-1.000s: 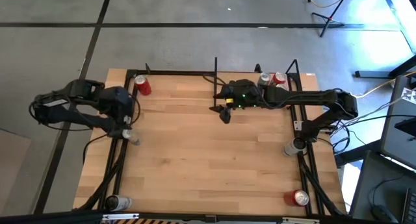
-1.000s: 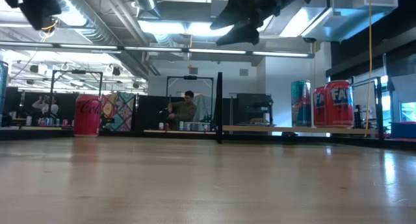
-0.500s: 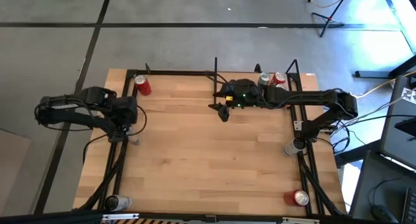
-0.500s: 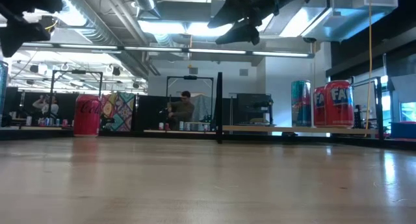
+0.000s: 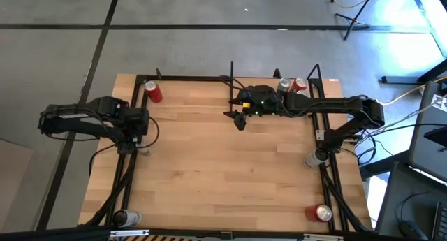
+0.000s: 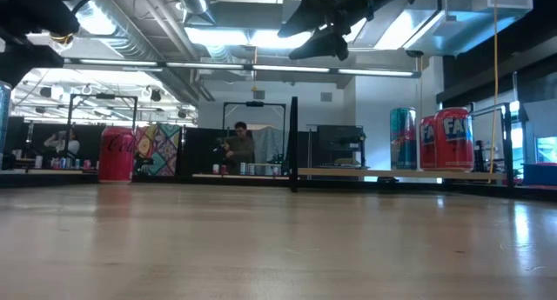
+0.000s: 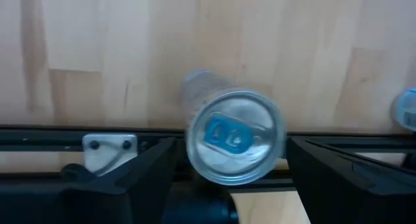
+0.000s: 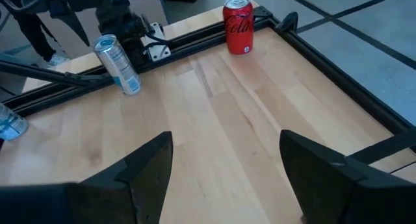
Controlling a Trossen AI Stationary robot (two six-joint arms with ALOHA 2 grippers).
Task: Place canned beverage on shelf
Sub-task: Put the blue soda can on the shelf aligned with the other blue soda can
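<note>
- Left gripper (image 5: 142, 137) hangs at the table's (image 5: 223, 171) left edge, straight above a slim silver can (image 7: 235, 145) that stands upright by the black edge rail (image 7: 364, 138).
- Its jaws stand wide apart, one on each side of the can's top in the left wrist view, with clear gaps; they hold nothing.
- Right gripper (image 5: 241, 121) hovers high over the back middle of the table, jaws parted and empty.
- Shelf (image 6: 392, 172), a light board on black rods, sits at the back right; the low view shows a blue can (image 6: 402, 138) and two red cans (image 6: 453, 138) standing on it.
- Red cola can (image 5: 153, 91) stands upright at the back left corner, well apart from the slim can.
- Further cans: silver one (image 5: 126, 217) near the front left corner, red one (image 5: 322, 213) near the front right, another silver one (image 5: 315, 158) by the right rail.
- Person (image 6: 237, 147) sits far back in the room.
</note>
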